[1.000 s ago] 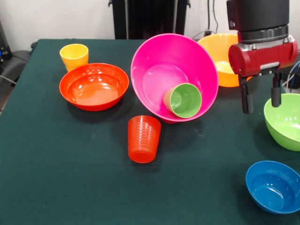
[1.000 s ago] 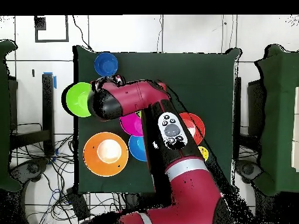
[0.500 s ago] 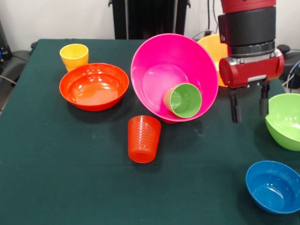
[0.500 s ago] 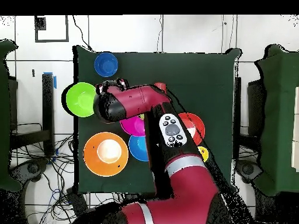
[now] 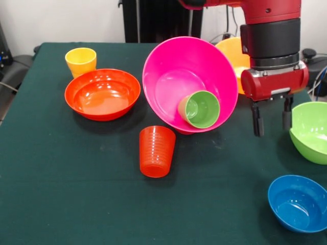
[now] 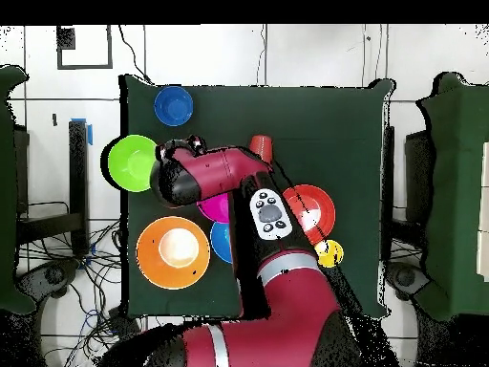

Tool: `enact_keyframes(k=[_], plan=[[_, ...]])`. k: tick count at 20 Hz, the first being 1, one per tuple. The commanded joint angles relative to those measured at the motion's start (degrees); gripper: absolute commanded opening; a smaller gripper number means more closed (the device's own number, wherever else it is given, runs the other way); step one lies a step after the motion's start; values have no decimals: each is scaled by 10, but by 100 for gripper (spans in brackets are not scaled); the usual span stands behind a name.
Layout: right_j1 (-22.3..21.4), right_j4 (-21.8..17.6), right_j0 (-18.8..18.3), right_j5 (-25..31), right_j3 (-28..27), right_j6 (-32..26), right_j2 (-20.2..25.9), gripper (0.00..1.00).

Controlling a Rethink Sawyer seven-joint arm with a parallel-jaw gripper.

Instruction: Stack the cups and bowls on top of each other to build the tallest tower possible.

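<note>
Hand (image 5: 271, 118) empty, fingers parted (3 cups (image 5: 157, 151), 6 bowls (image 5: 102, 94) visible).

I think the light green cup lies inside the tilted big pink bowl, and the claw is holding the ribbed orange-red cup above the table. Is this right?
Not quite. The front view shows the claw open and empty, hanging between the pink bowl and the lime green bowl. The ribbed orange-red cup lies on its side on the table, apart from the claw. The light green cup does lie inside the tilted pink bowl.
</note>
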Motion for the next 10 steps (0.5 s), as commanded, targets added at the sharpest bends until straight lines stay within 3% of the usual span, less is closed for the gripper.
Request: enact_keyframes(k=[1, 10], plan=[[1, 25, 22, -2, 23, 97, -14, 100], [12, 44, 36, -16, 32, 98, -12, 100]])
